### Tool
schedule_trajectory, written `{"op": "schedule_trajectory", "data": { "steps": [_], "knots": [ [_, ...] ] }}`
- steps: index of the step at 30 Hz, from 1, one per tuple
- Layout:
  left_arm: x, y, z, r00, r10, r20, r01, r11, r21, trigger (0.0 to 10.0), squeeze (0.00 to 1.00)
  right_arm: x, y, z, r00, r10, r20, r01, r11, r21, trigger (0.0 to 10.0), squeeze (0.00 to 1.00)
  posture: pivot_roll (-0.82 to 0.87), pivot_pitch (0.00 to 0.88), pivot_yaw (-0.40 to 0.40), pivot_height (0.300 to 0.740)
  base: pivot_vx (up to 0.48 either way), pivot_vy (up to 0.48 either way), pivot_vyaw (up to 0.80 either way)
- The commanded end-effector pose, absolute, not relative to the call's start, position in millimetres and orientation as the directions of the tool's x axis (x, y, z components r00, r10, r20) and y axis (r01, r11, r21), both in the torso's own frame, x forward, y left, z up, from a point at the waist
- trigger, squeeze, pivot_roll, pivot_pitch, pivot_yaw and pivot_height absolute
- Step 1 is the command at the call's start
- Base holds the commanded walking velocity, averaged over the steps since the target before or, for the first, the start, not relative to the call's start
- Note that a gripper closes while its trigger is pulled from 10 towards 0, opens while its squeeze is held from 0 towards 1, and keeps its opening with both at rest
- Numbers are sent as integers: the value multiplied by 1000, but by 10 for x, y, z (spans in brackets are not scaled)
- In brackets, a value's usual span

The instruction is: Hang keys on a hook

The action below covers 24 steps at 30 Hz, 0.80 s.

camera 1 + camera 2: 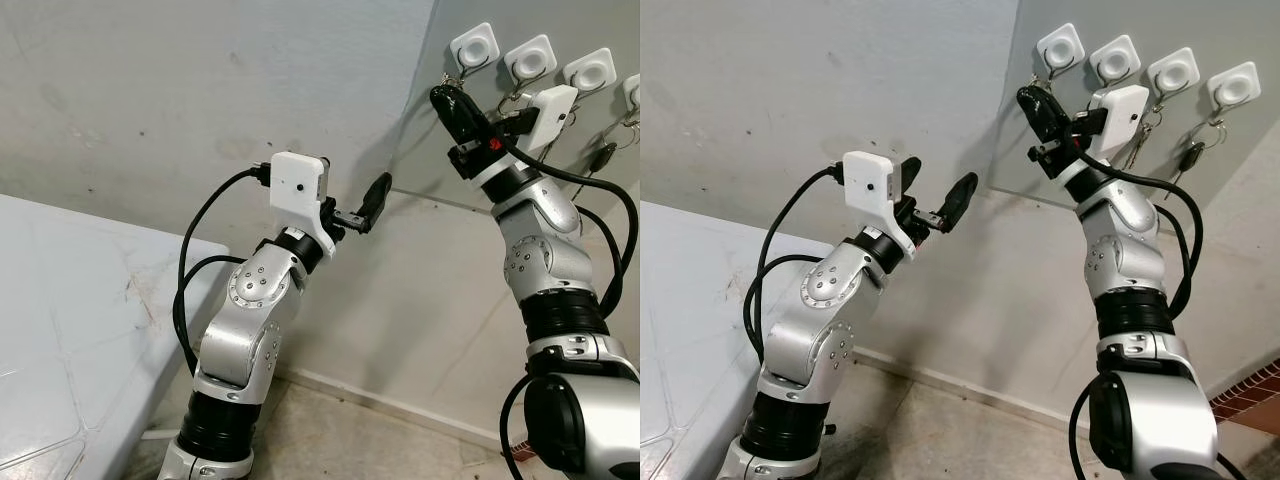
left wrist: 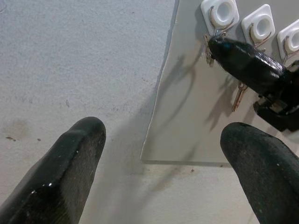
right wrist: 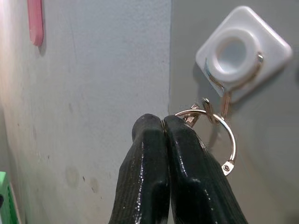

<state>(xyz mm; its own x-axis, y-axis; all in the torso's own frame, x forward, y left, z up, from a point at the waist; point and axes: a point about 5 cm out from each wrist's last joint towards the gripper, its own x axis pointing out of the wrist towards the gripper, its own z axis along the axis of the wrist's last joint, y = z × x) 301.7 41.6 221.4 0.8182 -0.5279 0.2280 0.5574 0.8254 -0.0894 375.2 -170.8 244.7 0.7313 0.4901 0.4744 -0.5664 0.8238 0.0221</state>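
Note:
Several white square hooks sit in a row on a grey wall panel (image 1: 470, 250). My right gripper (image 1: 447, 97) is raised to the leftmost hook (image 1: 472, 45) and is shut on a silver key ring (image 3: 219, 128). In the right wrist view the ring touches the wire of that hook (image 3: 238, 53); I cannot tell whether it hangs on it. My left gripper (image 1: 935, 182) is open and holds nothing, in mid-air left of the panel and lower than the hooks. The left wrist view looks between its fingers (image 2: 60, 172) at the right gripper (image 2: 243, 60) under the hook.
Other keys hang on the hooks to the right, among them a black-headed key (image 1: 1190, 155). A pale table top (image 1: 60, 300) lies at my lower left. The wall is close ahead, with a skirting strip (image 1: 400, 405) at the floor.

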Motion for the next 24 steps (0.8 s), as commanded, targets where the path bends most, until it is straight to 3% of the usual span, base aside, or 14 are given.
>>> {"op": "schedule_trajectory", "data": {
  "steps": [1,2,3,13,21,22,23,24],
  "knots": [
    [2989,396,2266,809,-534,244,568,818,-94,10000,0,3730,-1669,2368,726,524,445,-595,804,25,10000,0,14,29,-106,740,0,0,0],
    [2988,397,2266,809,-534,245,568,818,-94,10000,0,3719,-1665,2351,724,527,444,-598,801,25,10000,0,14,32,-104,740,0,0,0],
    [2989,398,2266,810,-534,244,567,818,-95,10000,0,3705,-1664,2324,723,530,443,-601,799,26,10000,1000,13,33,-104,740,0,0,0],
    [2992,402,2263,813,-532,238,565,819,-99,10000,0,3606,-1686,2187,737,500,455,-553,833,-20,10000,1000,9,48,-99,740,0,0,0],
    [3011,435,2265,823,-515,240,548,830,-101,10000,0,3541,-1809,2219,782,293,550,-362,932,17,10000,1000,6,59,-93,740,0,0,0],
    [3017,445,2258,827,-509,238,542,834,-101,10000,0,3521,-1798,2226,781,266,565,-354,934,50,10000,478,6,60,-92,740,0,0,0],
    [3019,450,2254,829,-507,237,540,836,-100,10000,0,3512,-1790,2227,781,260,568,-351,935,55,10000,478,5,60,-92,740,0,0,0],
    [3022,458,2250,831,-503,238,536,838,-100,10000,0,3503,-1777,2221,782,255,569,-352,934,66,10000,0,5,60,-91,740,0,0,0]
  ]
}}
